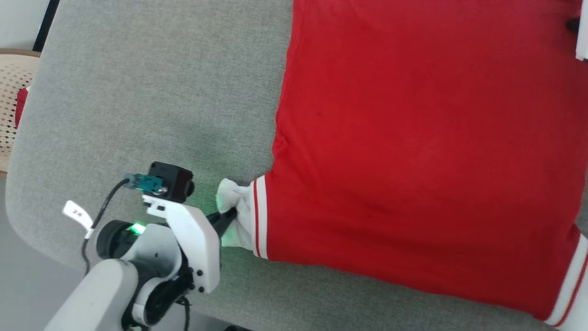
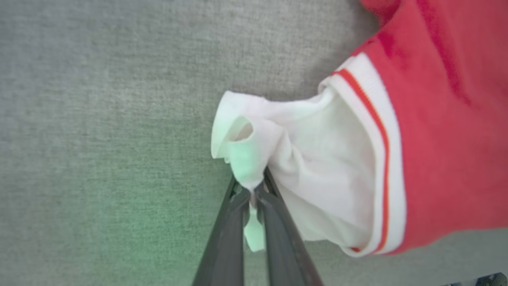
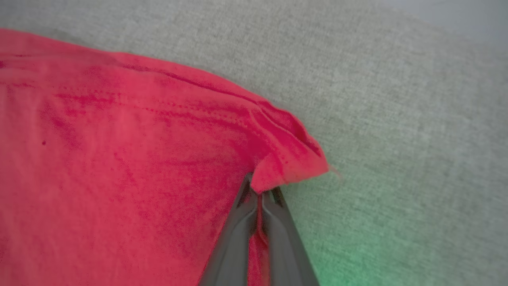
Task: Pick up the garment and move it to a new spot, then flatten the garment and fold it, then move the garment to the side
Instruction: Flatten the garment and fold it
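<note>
The red garment (image 1: 413,151) lies spread over the right half of a grey cushioned surface (image 1: 151,101), its white striped band showing at the lower left. My left gripper (image 1: 227,216) is shut on the garment's white inner fabric (image 2: 254,159), which bunches at its fingertips (image 2: 254,192) beside the striped band (image 2: 381,159). My right gripper (image 3: 260,194) is shut on a folded red corner of the garment (image 3: 289,163), with fabric pinched between its dark fingers (image 3: 238,238).
The grey surface's rounded edge (image 1: 27,220) runs down the left and along the bottom, with floor beyond it. A woven cane piece (image 1: 11,92) stands off the far left. Bare grey cushion lies left of the garment.
</note>
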### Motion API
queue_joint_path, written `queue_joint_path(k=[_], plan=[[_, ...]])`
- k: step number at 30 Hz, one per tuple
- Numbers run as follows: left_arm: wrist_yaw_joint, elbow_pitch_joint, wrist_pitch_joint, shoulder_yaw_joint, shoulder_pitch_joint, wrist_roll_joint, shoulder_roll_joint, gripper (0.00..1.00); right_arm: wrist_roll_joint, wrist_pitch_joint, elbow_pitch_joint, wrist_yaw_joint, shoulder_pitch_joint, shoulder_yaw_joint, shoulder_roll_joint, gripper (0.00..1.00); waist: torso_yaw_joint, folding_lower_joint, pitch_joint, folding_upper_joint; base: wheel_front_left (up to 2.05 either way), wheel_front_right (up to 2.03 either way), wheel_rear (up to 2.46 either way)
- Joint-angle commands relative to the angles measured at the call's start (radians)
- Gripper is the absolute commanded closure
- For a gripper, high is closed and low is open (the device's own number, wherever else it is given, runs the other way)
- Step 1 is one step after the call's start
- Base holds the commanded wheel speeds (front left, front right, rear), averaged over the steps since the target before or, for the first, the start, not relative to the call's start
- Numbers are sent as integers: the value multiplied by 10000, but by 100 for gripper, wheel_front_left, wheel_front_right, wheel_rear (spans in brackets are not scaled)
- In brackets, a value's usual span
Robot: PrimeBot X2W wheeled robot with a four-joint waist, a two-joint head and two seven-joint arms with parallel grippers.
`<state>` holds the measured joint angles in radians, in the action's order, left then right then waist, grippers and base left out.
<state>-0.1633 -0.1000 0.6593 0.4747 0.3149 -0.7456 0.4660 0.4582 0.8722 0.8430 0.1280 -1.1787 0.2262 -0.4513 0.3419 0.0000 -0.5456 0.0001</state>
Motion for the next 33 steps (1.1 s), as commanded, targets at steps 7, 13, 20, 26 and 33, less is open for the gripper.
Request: queue_joint_path(k=[7,13,20,26,33], plan=[[-312,202,-230,-439,-311,100,433,100,962,462,-1089,25,1483,1083,-487,100,-955,0,448,-1,0,0,0],[-264,138,-482,-574,-442,116,579,100,2124,195,-3107,23,2832,1250,-1301,100,-1749,0,817,-1,0,0,0],[-109,623,-1009,-771,-425,165,701,100,2895,-18,-5556,25,5620,661,-1594,100,-2626,0,1302,-1,0,0,0],[67,1006,-1316,-817,-410,44,596,100,3081,257,-6829,25,7492,-65,-1342,100,-2914,0,1568,-1,0,0,0],[308,1496,-1658,-795,-317,-34,483,100,2691,824,-8464,25,10181,-1168,-521,100,-3047,0,1729,-1,0,0,0]])
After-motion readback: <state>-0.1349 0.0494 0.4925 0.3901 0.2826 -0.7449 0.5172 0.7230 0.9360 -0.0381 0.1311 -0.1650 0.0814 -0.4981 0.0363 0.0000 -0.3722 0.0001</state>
